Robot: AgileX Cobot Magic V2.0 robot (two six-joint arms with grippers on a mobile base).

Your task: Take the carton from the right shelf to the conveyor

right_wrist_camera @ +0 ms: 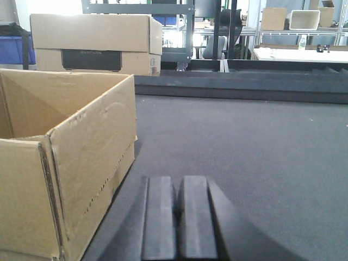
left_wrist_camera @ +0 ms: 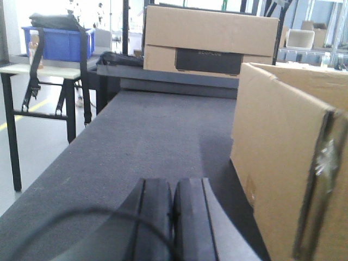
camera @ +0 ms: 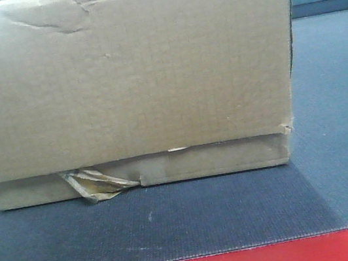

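Conveyor (camera: pixel 342 143) lay flat, dark grey woven belt, red front edge. Carton (camera: pixel 126 78) sat directly on belt, open top up. Second cardboard box (right_wrist_camera: pixel 92 43) stood at belt's far end.

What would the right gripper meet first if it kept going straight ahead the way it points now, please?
Probably nothing close: the shut right gripper points along bare conveyor, with the carton off to its left. The first obstacle looks like the dark raised ledge at the belt's far end, though depth is unclear.

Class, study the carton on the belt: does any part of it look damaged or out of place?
Yes. The carton has a dented, torn top edge near its left corner, and a wrinkled scrap of tape hangs loose at its lower front seam.
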